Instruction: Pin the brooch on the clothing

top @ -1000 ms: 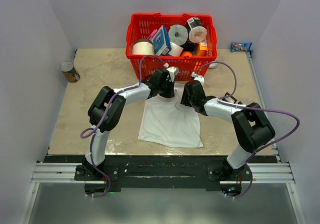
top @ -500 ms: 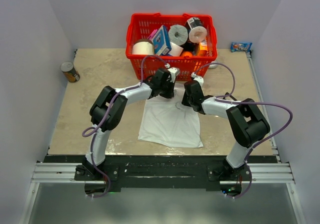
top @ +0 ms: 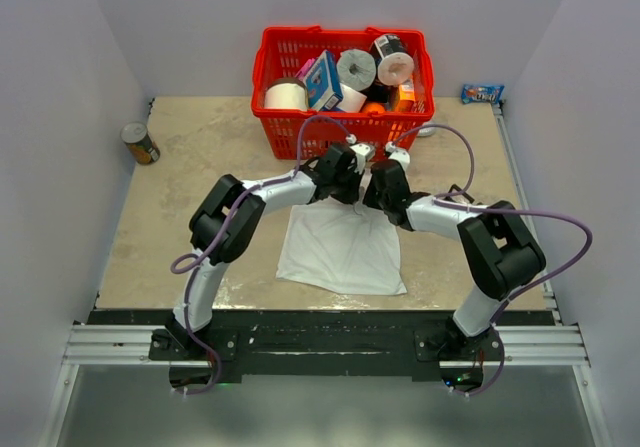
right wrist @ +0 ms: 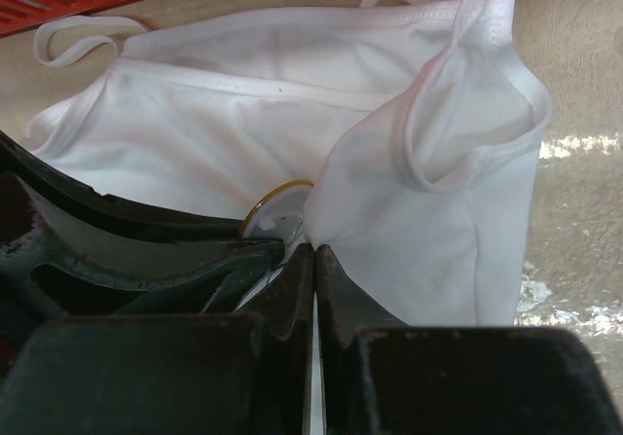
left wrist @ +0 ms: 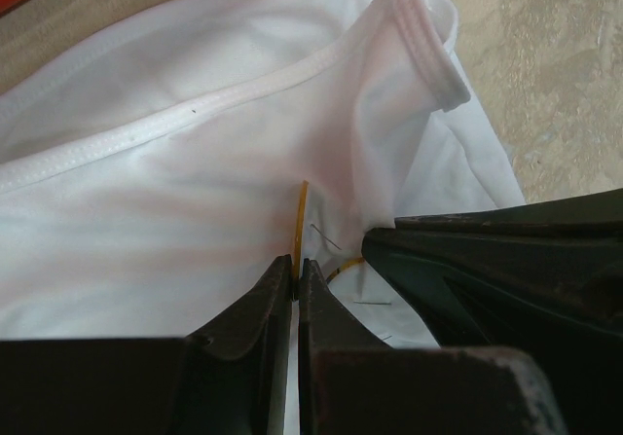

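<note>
The left gripper (left wrist: 295, 281) has its two fingers pressed together on the brooch (left wrist: 301, 223). The brooch shows edge-on as a thin orange-gold sliver standing up from between the tips and lying against the white cloth. A curved bit of gold and a thin pin also show beside it. Whether any of it has gone through the fabric I cannot tell, as the cloth bunches around it.

Just beside it, to the right in the left wrist view, are the dark fingers (left wrist: 506, 260) of the other arm, nearly touching the left tips. The right gripper (right wrist: 313, 255) is likewise closed, its tips nipping a raised fold of the T-shirt (right wrist: 428, 211) that tents up from them. From this side the brooch appears as a gold ring, just left of the pinched fold and just beyond the left gripper's dark body.

From above, the T-shirt lies flat on the table (top: 200, 157), its hem toward the arm bases and its ribbed neckline at the far end. Both grippers meet over that neckline, tip to tip.

Beyond them stands a red basket (top: 262, 72) filled with rolls and boxes. A can (top: 140, 143) stands at the table's far left edge, and a blue packet (top: 481, 94) lies at the far right corner.
</note>
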